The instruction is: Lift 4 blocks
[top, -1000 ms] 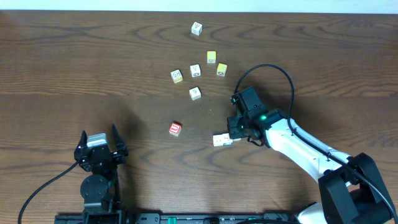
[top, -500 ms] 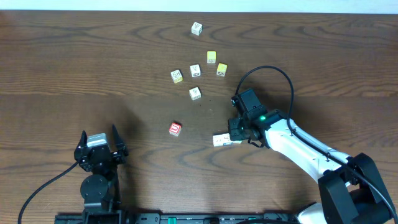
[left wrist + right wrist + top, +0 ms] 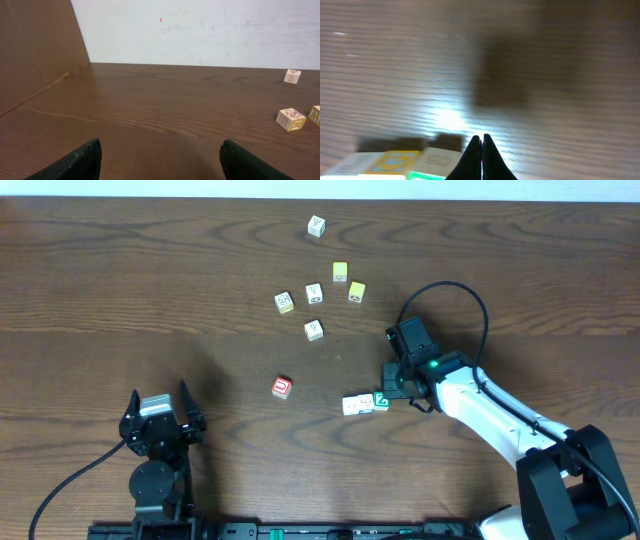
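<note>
Right end effector [image 3: 392,383]: fingers pressed together and holding nothing, lowered close to the dark wooden tabletop [image 3: 150,280]; the right wrist view shows the two black tips [image 3: 481,142] meeting in a single point.
Green block [image 3: 381,399]: flat on the tabletop just beside the right end effector's tip, green face with a white mark turned up; whether the tip touches it cannot be told.
White block [image 3: 353,405]: lying side by side with the green block, on its left in the overhead view, the two touching or nearly so.
Red block [image 3: 282,387]: alone on the tabletop, well apart from the green-and-white pair, between the two arms.
Left end effector [image 3: 158,418]: fingers spread wide with nothing between them, parked at the near edge of the tabletop, far from every cube; the left wrist view shows its dark fingertips [image 3: 80,160] at the bottom corners.
Loose cubes [image 3: 314,293]: a scatter of white-faced and yellow-faced cubes farther up the tabletop, each resting apart from the others, with one white cube [image 3: 316,225] alone near the far edge.
</note>
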{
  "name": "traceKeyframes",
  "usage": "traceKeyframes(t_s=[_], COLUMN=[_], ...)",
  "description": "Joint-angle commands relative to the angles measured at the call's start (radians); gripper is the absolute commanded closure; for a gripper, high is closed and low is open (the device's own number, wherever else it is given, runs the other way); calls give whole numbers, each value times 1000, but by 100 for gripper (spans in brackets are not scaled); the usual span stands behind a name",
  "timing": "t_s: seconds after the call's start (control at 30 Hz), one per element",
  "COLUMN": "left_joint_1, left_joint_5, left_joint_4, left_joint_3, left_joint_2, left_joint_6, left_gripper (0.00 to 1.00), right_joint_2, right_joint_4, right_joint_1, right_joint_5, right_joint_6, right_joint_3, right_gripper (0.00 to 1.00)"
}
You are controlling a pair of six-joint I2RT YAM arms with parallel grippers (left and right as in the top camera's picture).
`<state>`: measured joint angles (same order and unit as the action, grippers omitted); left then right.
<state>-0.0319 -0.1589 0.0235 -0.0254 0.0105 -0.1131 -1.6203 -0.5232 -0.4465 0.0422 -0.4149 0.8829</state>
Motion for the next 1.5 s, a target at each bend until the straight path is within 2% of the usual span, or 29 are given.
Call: traceKeyframes(t_s=[0.0,0.23,1.07,1.27,1.47], left_joint_1=[-4,-4,-4,-4,-4], left_joint_5=[-6,-6,-6,-6,-6], left_joint_4=[36,36,36,36,36], left_joint_3=[21,21,21,21,21], left_joint_2=[-5,-5,-5,-5,-5], left_joint_6=[-14,-14,-14,-14,-14], left_gripper=[24,24,24,24,24], right_joint_2=[-1,-1,-1,-1,-1], right_joint_4=[-20,-47,-51,-47,4], right_joint_1=[0,-14,-63,-63,-29], right_joint_5=[11,-43,-55,45,116], right_joint_6=[-18,-19,-25,-26,-16], right_joint_3=[-3,-3,-3,-3,5], right_gripper=[99,99,99,99,91])
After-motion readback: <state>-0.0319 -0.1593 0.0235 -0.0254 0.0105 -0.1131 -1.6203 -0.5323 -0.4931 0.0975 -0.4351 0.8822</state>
